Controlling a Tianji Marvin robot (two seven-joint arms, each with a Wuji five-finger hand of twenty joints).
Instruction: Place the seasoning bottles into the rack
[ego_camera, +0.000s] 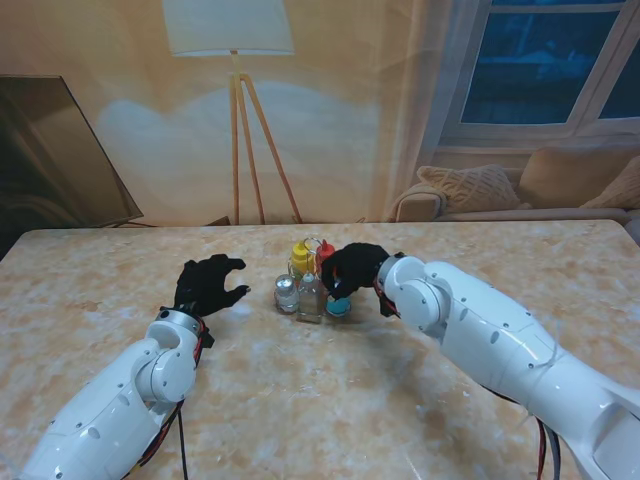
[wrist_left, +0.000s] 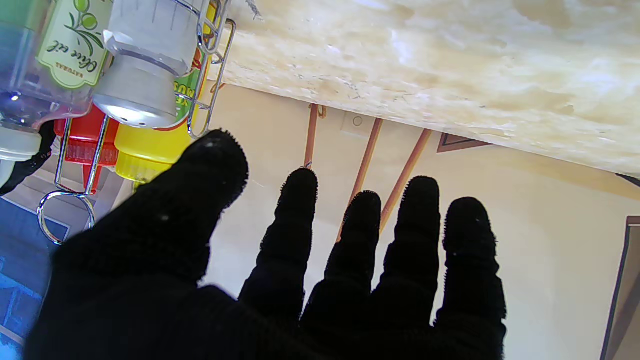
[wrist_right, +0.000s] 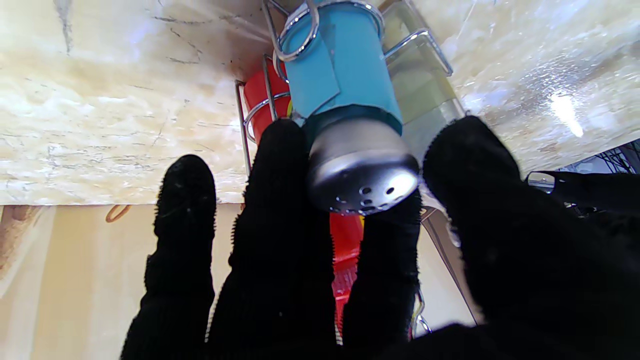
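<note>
A wire rack (ego_camera: 314, 242) stands mid-table holding a yellow bottle (ego_camera: 300, 256), a red bottle (ego_camera: 325, 252), a clear olive oil bottle (ego_camera: 309, 294) and a silver-capped glass shaker (ego_camera: 287, 292). A blue shaker (ego_camera: 339, 305) with a steel cap sits in the rack's near right ring. My right hand (ego_camera: 354, 268) is over it; in the right wrist view its fingers (wrist_right: 280, 165) and thumb close around the blue shaker (wrist_right: 345, 85) at the cap. My left hand (ego_camera: 208, 284) is held open above the table left of the rack, fingers (wrist_left: 295, 210) spread and holding nothing.
The marble table (ego_camera: 330, 400) runs wide on both sides of the rack. Behind its far edge are a floor lamp (ego_camera: 238, 120), a dark panel (ego_camera: 55, 150) at far left and a sofa (ego_camera: 520, 190) at right. The rack's wire (wrist_left: 210, 75) is close to my left thumb.
</note>
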